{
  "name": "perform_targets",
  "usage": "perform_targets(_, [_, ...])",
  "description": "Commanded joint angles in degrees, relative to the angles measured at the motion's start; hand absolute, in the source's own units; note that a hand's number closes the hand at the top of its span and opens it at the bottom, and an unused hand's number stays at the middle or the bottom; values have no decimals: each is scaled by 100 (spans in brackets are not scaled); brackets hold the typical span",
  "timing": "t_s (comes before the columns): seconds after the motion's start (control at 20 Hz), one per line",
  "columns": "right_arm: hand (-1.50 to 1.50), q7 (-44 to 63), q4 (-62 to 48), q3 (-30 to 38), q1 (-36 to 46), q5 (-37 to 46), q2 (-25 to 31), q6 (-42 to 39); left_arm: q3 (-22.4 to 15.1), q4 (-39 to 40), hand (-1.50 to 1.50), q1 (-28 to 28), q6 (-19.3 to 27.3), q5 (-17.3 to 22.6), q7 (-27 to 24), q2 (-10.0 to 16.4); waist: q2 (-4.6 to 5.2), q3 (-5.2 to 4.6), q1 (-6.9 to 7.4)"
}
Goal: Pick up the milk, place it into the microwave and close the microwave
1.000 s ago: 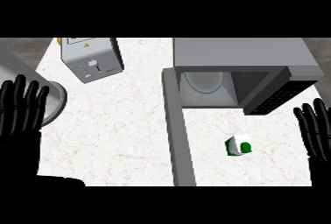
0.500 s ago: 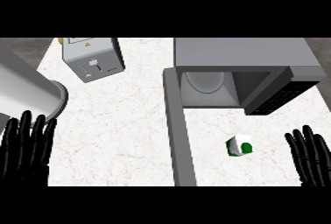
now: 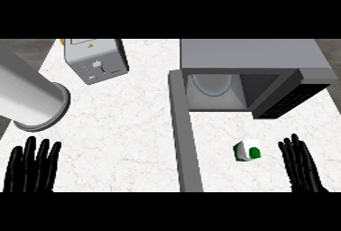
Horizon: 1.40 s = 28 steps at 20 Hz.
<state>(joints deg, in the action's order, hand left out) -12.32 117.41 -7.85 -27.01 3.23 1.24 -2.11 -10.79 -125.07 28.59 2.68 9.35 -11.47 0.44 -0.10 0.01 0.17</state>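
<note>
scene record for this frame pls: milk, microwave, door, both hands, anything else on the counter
milk: white-and-green carton on the counter, right of the door, in front of the cavity
microwave: back right, cavity exposed
door: open, seen edge-on
left hand: open, lower left, holds nothing
right hand: open, lower right, beside the milk, apart from it
other: toaster back left; grey cylinder at the left edge
</note>
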Motion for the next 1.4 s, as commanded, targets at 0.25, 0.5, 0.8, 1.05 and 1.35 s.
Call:
perform_targets(0.25, [-150,-1250,-1831,280,396,-120,-121,183,-526,370,-150,529,27,-125,-882,-40,6,2,8])
perform_targets(0.5, [-150,-1042,-2489,929,1220,-301,-103,528,-224,1,-150,683,-60,-44,-688,67,11,2,24])
perform_targets(0.8, [-150,-1738,-3733,1114,1488,-54,-27,772,-119,-124,-150,1222,-376,312,-957,266,8,2,38])
perform_targets(1.05, [-150,-2696,-5352,1536,2259,-270,20,643,-371,168,-150,1483,-518,122,-1459,223,9,4,59])
perform_targets(1.35, [-150,-3735,-6259,1661,2234,-205,170,461,-499,-180,-150,1856,-579,210,-1543,339,5,4,47])
